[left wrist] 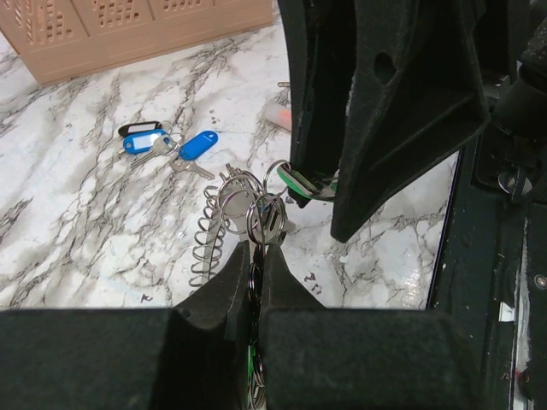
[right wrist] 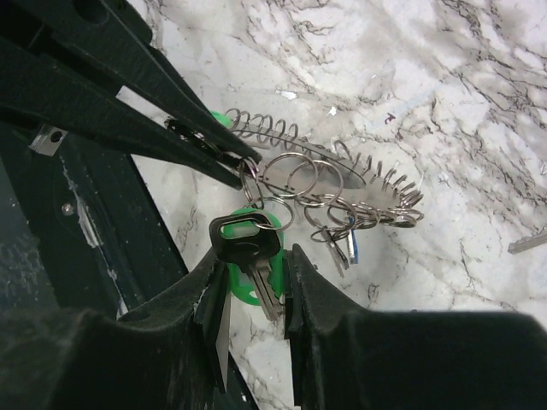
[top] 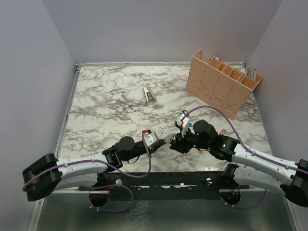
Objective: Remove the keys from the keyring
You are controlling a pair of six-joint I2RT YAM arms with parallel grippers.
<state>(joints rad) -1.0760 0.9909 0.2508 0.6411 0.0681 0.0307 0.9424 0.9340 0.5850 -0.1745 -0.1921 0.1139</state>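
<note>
Item: keyring (left wrist: pixel 208 231), coiled grey metal, held just above the marble counter (top: pixel 110 106) near its front edge, between the two claws. In the right wrist view its long axis runs from upper left to lower right, and a cluster of small split rings (right wrist: pixel 295 175) is threaded on it. The left claw (left wrist: pixel 259 252) is clenched on those split rings. The right claw (right wrist: pixel 252 260) is closed around a green-tagged key (right wrist: pixel 246 241), whose head points toward the rings and whose blade points back between the fingers. Two blue-tagged keys (left wrist: pixel 195 147) are laid loose on the counter beyond. A tan basket (top: pixel 224 82) is placed at the far right.
</note>
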